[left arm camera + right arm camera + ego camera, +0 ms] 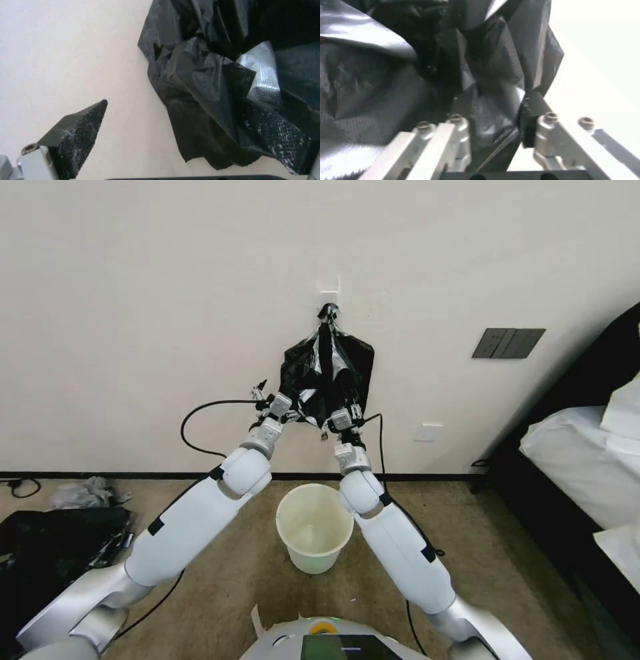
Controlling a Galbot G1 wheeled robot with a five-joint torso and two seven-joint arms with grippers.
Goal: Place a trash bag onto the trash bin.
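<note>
Both arms of a wheeled robot reach up to a bundle of black bags hanging from a hook on a pale wall. The bundle is knotted at its top and spreads into a flat, squarish shape below.

The left gripper is at the bundle's lower left corner. In the left wrist view one dark, textured finger pad stands clear against the wall, well apart from the crinkled plastic, with the opposite finger at the frame's edge (the jaws are spread wide and hold nothing).

The right gripper is at the bundle's lower right. Its wrist view shows a fold of glossy black film running down between the two metal fingers; the fingers sit close on either side of it, though whether they actually pinch the film cannot be told.

On the tan carpet below, between the two forearms, the cream-white bin stands upright with no liner. A dark heap lies on the floor at the left.
</note>
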